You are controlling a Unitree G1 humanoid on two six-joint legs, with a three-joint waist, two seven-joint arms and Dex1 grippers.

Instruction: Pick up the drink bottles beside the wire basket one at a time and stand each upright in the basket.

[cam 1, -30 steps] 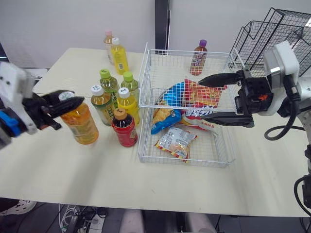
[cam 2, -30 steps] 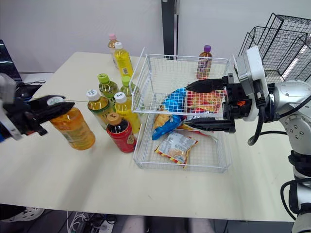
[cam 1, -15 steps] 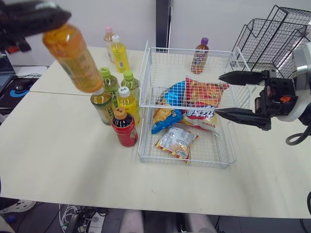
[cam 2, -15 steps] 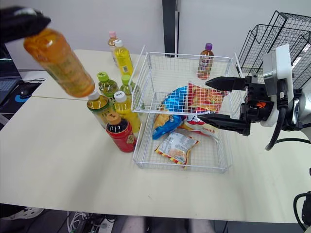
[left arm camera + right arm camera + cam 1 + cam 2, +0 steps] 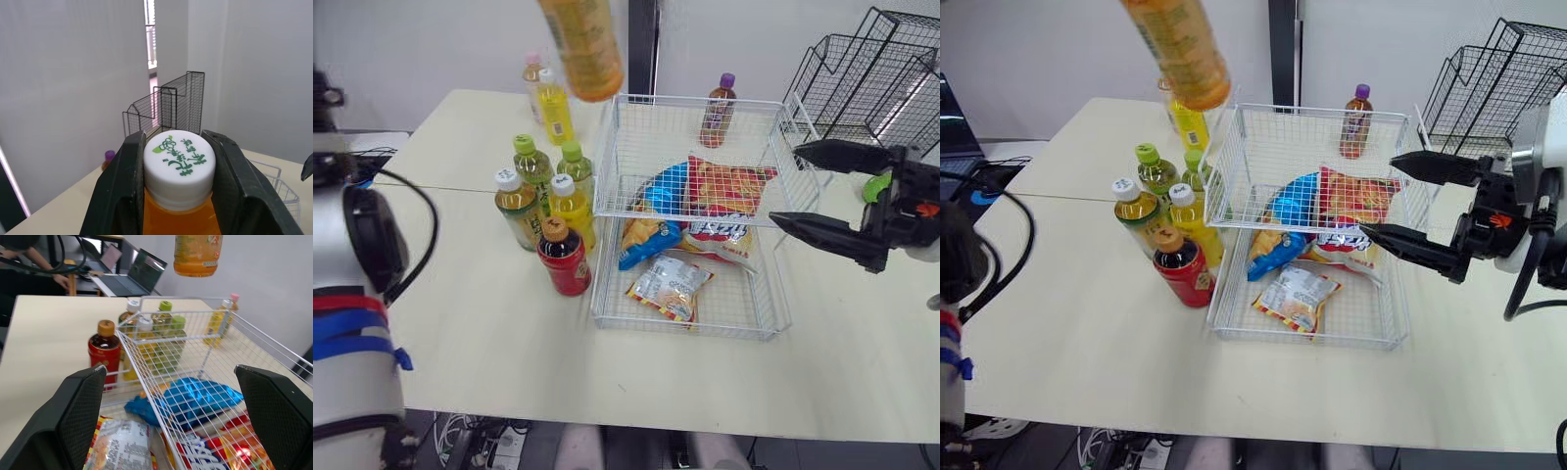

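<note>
Although the surface [image 5: 460, 323] is wide, the waiting bottles [image 5: 548, 201] are clustered just left of the wire basket [image 5: 705, 331], seemingly for short reaches. Snack packets [image 5: 724, 201] fill the basket's middle, so free floor is judged to lie at its rear. The right jaws are spread wide and empty at the basket's right wall. An orange bottle [image 5: 585, 49] is held high over the basket's rear left corner, base-down and slightly tilted. It is clamped at its white cap [image 5: 179, 161] by the left jaws, presumably for upright lowering.
</note>
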